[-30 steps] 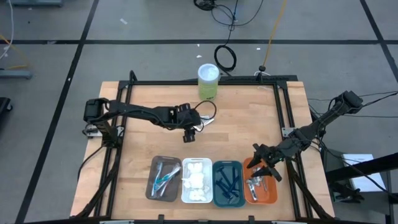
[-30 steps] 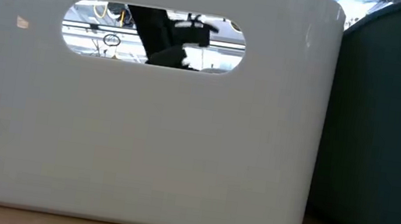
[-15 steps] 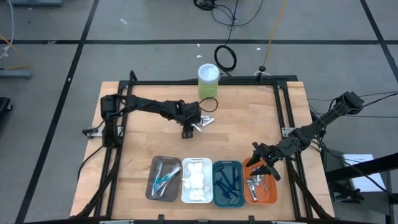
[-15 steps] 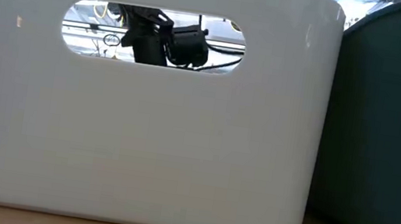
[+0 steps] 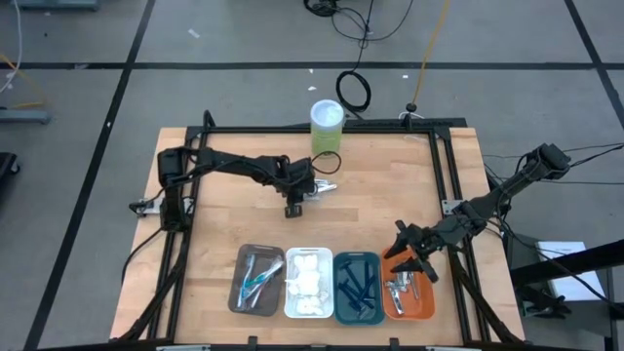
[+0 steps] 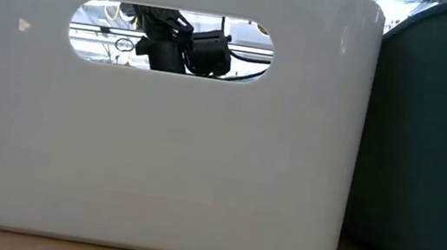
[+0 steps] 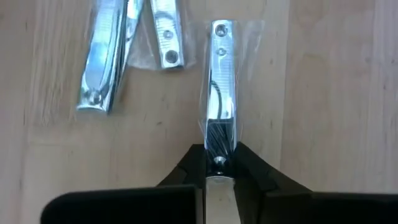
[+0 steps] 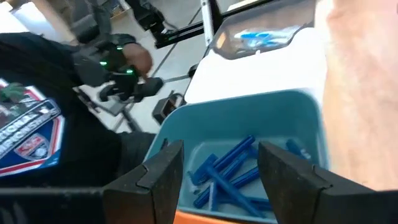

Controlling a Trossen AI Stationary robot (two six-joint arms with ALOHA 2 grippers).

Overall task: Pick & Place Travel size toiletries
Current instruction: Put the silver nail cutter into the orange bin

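left gripper [image 7: 219,180] at far centre of table, jaws closed on end of a wrapped silver clipper [image 7: 219,93], likely for lifting toward orange tray [image 5: 423,308]. right gripper [image 5: 410,255] waits open-jawed over that tray.

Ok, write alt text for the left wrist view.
The left gripper is shut on a silver nail clipper in a clear wrapper, lying on the wooden table. Two more wrapped clippers lie close beside it on the wood.
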